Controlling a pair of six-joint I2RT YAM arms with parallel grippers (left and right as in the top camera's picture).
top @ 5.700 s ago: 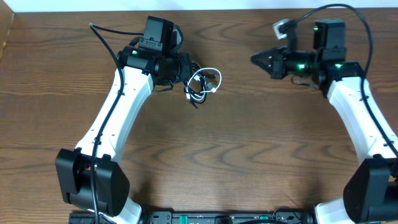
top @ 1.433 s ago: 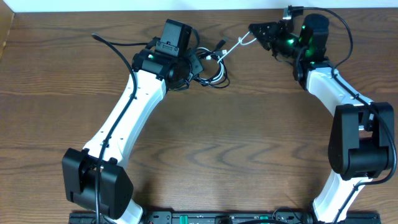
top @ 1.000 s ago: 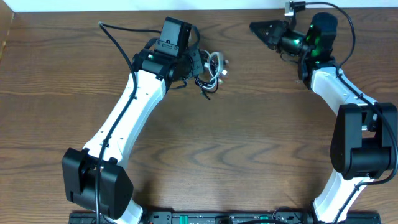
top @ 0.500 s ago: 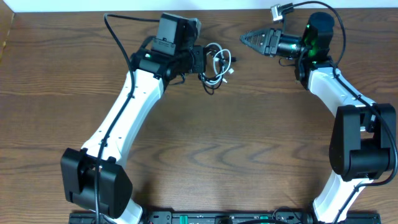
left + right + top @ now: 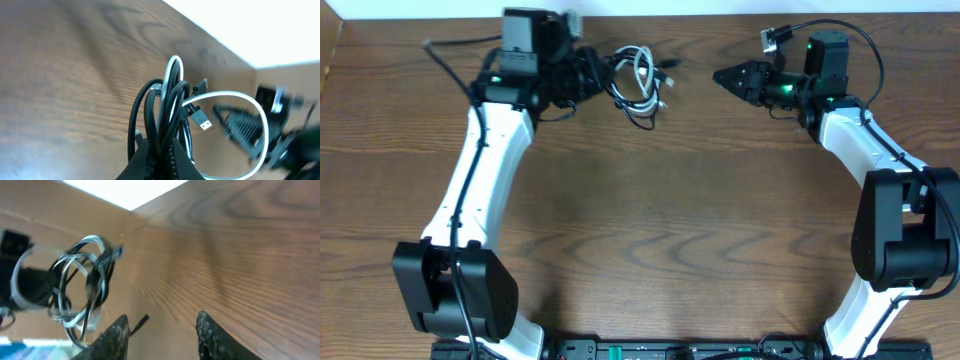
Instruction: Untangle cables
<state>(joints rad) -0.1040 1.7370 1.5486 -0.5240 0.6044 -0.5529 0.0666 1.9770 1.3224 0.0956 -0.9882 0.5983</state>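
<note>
The black cable [image 5: 620,92] and the white cable [image 5: 642,72] hang in one tangled bunch of loops near the table's far edge. My left gripper [image 5: 592,75] is shut on the bunch. In the left wrist view the black loops [image 5: 150,112] and the white loop [image 5: 235,130] rise from between the shut jaws [image 5: 162,162]. My right gripper [image 5: 725,76] is open and empty, to the right of the bunch with a gap between. In the right wrist view the bunch [image 5: 82,287] shows blurred beyond the open fingers [image 5: 162,330].
The wooden table [image 5: 650,220] ends at a pale wall strip along the far edge [image 5: 650,8]. Thick black arm wires loop above both wrists, one near the right arm [image 5: 865,40].
My left arm has swung left and back with the bunch of cables. My right gripper, which earlier held a white end stretched out, has let go and now points at the bunch from the right.
</note>
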